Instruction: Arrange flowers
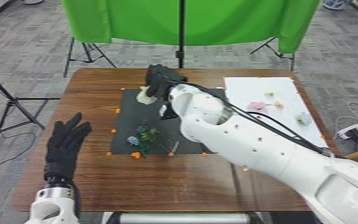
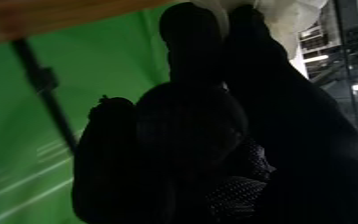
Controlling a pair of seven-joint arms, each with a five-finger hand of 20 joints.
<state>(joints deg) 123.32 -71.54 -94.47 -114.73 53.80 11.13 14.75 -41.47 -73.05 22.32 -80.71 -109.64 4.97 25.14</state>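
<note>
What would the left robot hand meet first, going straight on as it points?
Probably nothing on the table: the way looks free, passing left of the dark mat, though depth is unclear.

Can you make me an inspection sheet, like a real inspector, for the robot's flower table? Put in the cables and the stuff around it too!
Surface: brown wooden table with a dark mat and a white sheet on it.
Job's things: greenery with a bluish bloom on the mat; a pink flower and small pale pieces on the sheet; a whitish thing, maybe a flower, by the right hand.
Clutter: small orange marks around the mat.
Hands: left hand open at the table's left side; right hand over the mat's far end.
Cables: black ones along the right arm; one on the floor, left.
Surroundings: green cloth behind the table, black stands, gray floor.
</note>
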